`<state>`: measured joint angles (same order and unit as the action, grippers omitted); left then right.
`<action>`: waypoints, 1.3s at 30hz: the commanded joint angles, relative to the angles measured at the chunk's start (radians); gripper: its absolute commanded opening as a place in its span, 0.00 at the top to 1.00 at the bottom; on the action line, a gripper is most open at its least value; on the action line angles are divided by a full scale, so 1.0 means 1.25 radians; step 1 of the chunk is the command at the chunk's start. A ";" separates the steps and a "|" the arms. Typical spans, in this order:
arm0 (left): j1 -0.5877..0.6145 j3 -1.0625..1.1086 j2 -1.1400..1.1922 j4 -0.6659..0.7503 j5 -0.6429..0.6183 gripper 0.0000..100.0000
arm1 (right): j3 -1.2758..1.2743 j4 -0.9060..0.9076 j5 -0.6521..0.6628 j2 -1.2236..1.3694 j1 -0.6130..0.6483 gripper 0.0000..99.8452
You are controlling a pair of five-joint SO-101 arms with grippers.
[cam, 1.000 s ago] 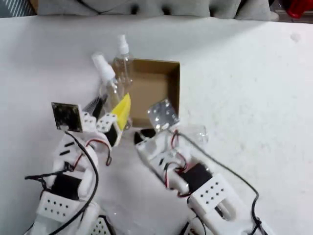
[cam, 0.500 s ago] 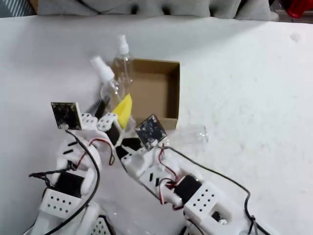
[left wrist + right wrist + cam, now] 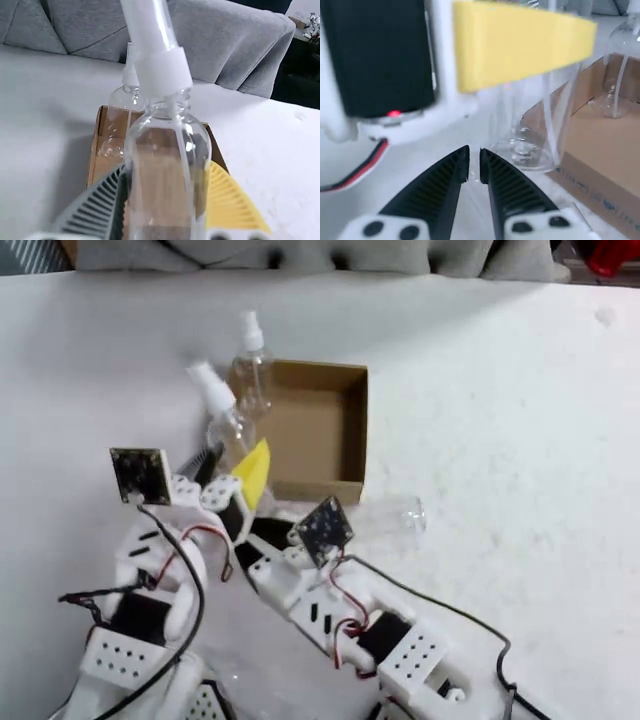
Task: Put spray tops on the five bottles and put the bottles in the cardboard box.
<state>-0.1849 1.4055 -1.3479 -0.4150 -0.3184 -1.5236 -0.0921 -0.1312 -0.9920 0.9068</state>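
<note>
Item: capped bottle (image 3: 167,170), upright, clamped in my left gripper (image 3: 228,458), just beside the left wall of the cardboard box (image 3: 320,430); box lies rightward of it; right gripper (image 3: 474,155) nearly closed on nothing, close alongside

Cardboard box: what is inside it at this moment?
One bottle with a spray top stands in the far left corner of the cardboard box; elsewhere plain floor shows. A second bottle, held in the left gripper, hides the near left part.
</note>
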 commanded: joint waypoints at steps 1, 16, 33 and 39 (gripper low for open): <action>-0.001 -0.006 -0.084 -0.063 0.054 0.98 | 0.005 -0.018 0.001 -0.012 -0.002 0.99; -0.111 0.055 -0.391 -0.255 0.029 0.98 | 0.006 -0.021 0.001 -0.012 -0.091 0.99; -0.026 0.095 -0.381 -0.123 0.124 0.98 | 0.017 0.077 0.071 -0.012 -0.136 0.99; -0.024 0.092 -0.380 -0.097 0.137 0.98 | 0.076 0.234 0.137 -0.012 -0.150 0.99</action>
<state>-0.2279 1.5344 -1.8205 -0.5838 -0.1619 -1.5159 0.1181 0.0192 -0.9904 0.7457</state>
